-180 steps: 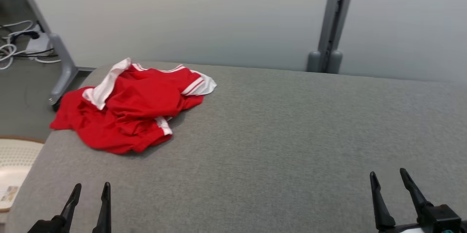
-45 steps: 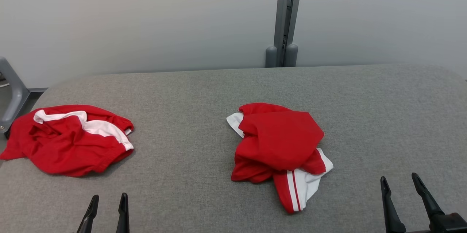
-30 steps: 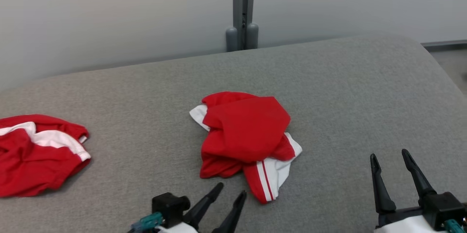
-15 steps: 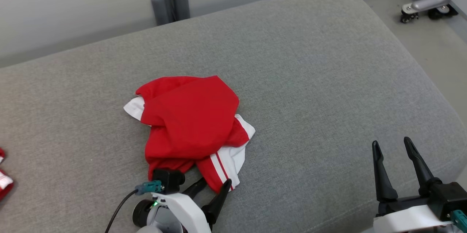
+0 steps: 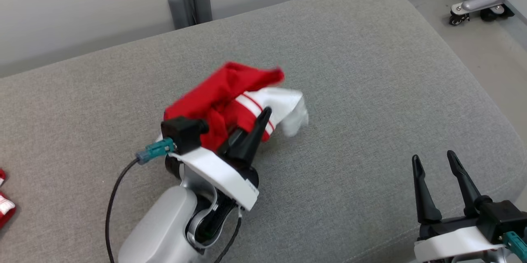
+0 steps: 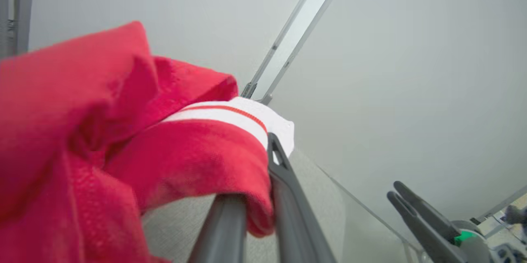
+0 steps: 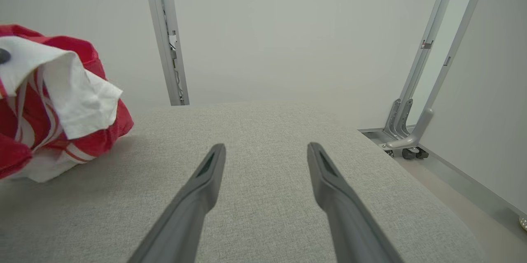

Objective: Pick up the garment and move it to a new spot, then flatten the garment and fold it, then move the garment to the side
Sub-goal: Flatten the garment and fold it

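Since half a second earlier, the left gripper (image 5: 256,119) has shut on the white-striped hem of the red garment (image 5: 224,90) and carried it up and toward the far side. The bunched garment now hangs from its fingers over the middle of the grey padded table (image 5: 370,69). At near right, the right gripper (image 5: 438,163) sits low over the table, jaws apart and empty; a wheeled frame foot (image 5: 457,15) stands at far right.

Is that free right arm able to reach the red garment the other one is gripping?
Probably yes. The right gripper is open, and plain grey cushion lies between it and the red garment, which the left gripper holds pinched. Nothing stands in the way, though it would need to swing across.
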Robot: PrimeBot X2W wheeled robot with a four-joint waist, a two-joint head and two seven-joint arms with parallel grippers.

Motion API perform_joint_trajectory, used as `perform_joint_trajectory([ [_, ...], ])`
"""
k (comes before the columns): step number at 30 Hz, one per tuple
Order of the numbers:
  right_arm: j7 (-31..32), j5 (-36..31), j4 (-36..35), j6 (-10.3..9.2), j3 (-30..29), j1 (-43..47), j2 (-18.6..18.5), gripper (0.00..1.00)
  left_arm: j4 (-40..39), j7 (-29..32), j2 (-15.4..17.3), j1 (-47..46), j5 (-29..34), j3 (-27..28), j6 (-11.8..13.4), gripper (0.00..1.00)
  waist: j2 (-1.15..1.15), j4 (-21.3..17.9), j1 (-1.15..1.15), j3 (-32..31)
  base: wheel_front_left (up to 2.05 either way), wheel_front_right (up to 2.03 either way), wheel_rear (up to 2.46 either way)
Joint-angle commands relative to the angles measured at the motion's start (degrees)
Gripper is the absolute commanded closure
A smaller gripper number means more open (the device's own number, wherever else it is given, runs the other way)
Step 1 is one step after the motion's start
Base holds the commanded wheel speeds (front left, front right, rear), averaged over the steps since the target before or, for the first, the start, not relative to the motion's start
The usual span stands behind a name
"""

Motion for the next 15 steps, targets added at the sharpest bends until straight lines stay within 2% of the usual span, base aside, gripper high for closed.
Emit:
perform_joint_trajectory([
  [1,-0.28,0.17,0.01,0.01,0.11,-0.57,-0.25,0.0,-1.1,-0.15,-0.26,-1.09,-0.3,0.09,-0.04,1.0,0.0,-0.12,0.0,-0.27,0.0,0.0,0.0],
  [9,-0.28,0.58,0.47,0.01,0.48,0.29,-0.25,0.0,-16.12,3.61,-0.93,-3.69,-6.99,1.38,2.19,1.0,0.0,-0.51,0.0,-1.46,0.0,0.0,0.0],
  [15,-0.28,0.49,0.53,0.01,0.11,0.34,-0.25,0.0,-24.66,5.16,-1.11,-2.29,-10.67,1.54,5.91,1.0,0.0,-0.65,0.0,-1.68,0.0,0.0,0.0],
])
